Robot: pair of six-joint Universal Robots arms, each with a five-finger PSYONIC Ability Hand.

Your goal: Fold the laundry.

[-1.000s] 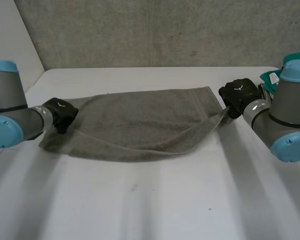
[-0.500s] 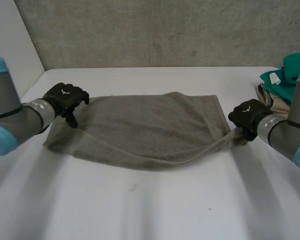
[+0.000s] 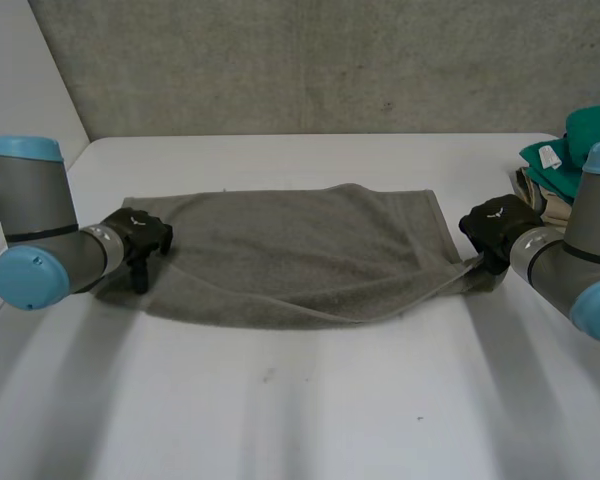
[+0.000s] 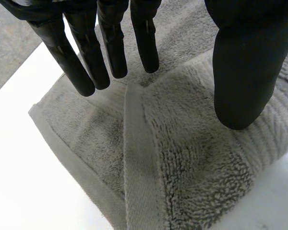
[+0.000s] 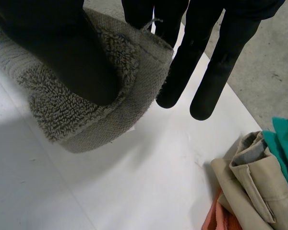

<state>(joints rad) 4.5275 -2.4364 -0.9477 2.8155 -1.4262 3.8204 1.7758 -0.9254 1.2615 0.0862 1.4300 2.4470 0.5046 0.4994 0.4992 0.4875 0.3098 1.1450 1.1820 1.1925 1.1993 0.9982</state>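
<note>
Fingers (image 4: 110, 48) of the left hand (image 3: 138, 236) are straight and spread, tips over the doubled corner of the grey towel (image 3: 300, 255). Thumb (image 4: 245, 72) sits over the upper layer, apart from them. Nothing is clamped, so the hand reads as open. Head view puts it at the left of the frame, on the towel's left end.

Towel lies across the middle of the white table (image 3: 300, 410), doubled lengthwise. Its near edge sags in a curve, and the top layer is not square with the one beneath.

Right hand (image 3: 495, 228) is at the right of the frame, on the towel's near right corner. In its wrist view the corner is wrapped over the thumb (image 5: 62, 48) and nipped against the fingers behind it. Two other fingers (image 5: 221, 72) stick out straight past the hem. Gripping the towel. Heap of clothes (image 3: 565, 165) sits just beyond, at the right edge.

Handling, my judgement: thick terry, soft, light, no stiffness, not slippery. It droops between holds, so take it at the corners or along the hem, both ends together.

Against half a second ago: left hand has come down the frame from the far left corner to the near side of that end. The far left corner now lies bare and flat. Right hand has hardly moved.
</note>
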